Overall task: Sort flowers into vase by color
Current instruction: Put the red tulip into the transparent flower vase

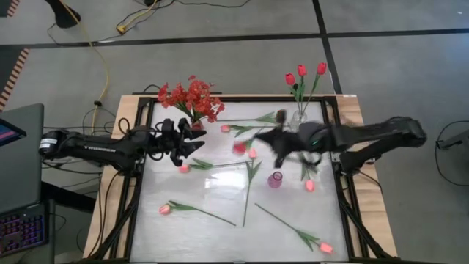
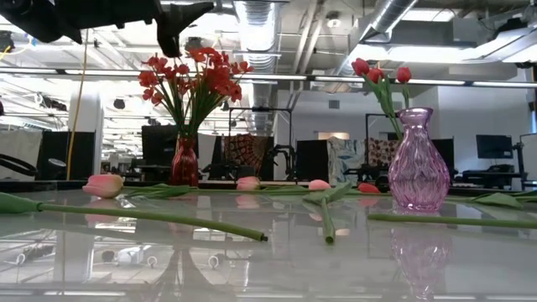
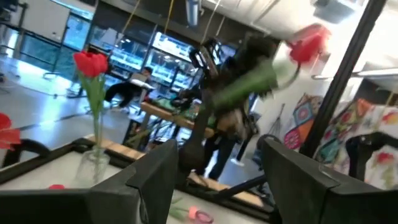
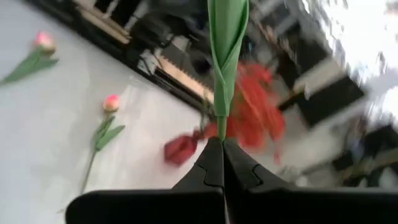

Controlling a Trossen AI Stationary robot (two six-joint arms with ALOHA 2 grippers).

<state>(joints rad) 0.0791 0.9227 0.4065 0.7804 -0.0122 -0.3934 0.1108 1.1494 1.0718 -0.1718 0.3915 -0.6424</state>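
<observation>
While red sprays (image 1: 192, 97) fill one vase and three tulips (image 1: 301, 71) another at top, six or so flowers (image 1: 192, 211) lie on the bench (image 1: 220, 235) (pink vase (image 1: 275, 180) empty); right hand (image 1: 278, 155) pinches a red tulip (image 1: 239, 147), left hand (image 1: 189, 144) spread.

My two arms, black all over

My left arm (image 1: 95, 145) carries white lettering along its matte casing; my right arm (image 1: 374, 136) is glossy, rounded, with a small green light near the wrist and tapered dark fingers (image 4: 211, 165).

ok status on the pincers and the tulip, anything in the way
Right pincer shut on red tulip stem, held above mid-table. Left pincer open, empty, beside red spray vase. Pink vase stands close below; nothing blocking.
</observation>
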